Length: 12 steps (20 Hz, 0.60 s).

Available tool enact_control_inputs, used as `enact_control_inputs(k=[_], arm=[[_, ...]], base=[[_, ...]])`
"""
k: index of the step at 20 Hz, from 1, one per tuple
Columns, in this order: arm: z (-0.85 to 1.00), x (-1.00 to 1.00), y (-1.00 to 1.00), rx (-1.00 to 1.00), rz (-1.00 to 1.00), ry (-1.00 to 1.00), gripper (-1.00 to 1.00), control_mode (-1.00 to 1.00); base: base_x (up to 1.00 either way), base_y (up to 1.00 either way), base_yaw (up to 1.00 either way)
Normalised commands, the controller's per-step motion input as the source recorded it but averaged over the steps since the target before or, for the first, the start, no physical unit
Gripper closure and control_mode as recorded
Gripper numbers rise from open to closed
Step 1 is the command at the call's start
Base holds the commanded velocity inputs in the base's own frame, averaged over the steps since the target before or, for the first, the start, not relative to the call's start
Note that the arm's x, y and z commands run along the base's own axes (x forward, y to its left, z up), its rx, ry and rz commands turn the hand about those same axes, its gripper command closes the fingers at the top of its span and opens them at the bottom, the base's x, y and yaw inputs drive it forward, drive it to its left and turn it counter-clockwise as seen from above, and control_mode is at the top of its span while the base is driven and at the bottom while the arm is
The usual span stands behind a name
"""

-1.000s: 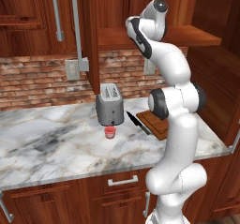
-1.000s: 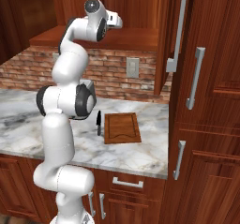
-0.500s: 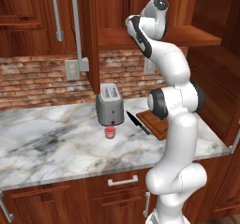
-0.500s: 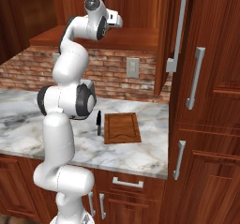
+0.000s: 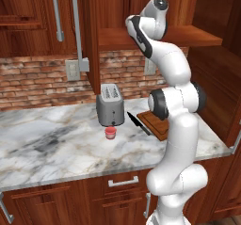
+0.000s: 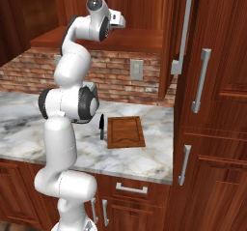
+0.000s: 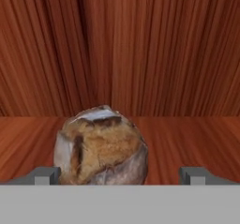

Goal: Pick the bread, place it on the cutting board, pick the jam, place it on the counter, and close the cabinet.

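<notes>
The bread (image 7: 101, 145), a round mottled bun, rests on the wooden shelf inside the cabinet (image 5: 89, 31). My gripper (image 7: 119, 176) is open. Its fingertips (image 7: 47, 175) stand wide apart on either side of the bread, which lies closer to the left one. The arm reaches up into the cabinet, whose door (image 6: 173, 27) hangs open. A small red cup stands on the counter (image 5: 56, 144) in front of the toaster. The cutting board (image 6: 125, 131) lies bare on the counter to the right.
A silver toaster (image 5: 110, 105) stands against the brick wall. A black knife (image 6: 101, 127) lies beside the board's left edge. The open door's edge juts out over the counter. Tall cupboards (image 6: 212, 80) close the right side.
</notes>
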Motion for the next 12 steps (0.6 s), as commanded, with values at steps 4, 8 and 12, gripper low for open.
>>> enact_control_inputs(k=[4, 8, 12], arm=[[0.00, 0.00, 0.15, 0.00, 0.02, 0.00, -1.00, -1.00], [0.00, 0.00, 0.15, 0.00, 0.02, 0.00, -1.00, -1.00], [0.00, 0.03, 0.07, 0.00, 0.03, 0.00, -1.00, -1.00]], base=[[0.00, 0.00, 0.00], [0.00, 0.00, 0.00], [0.00, 0.00, 0.00]])
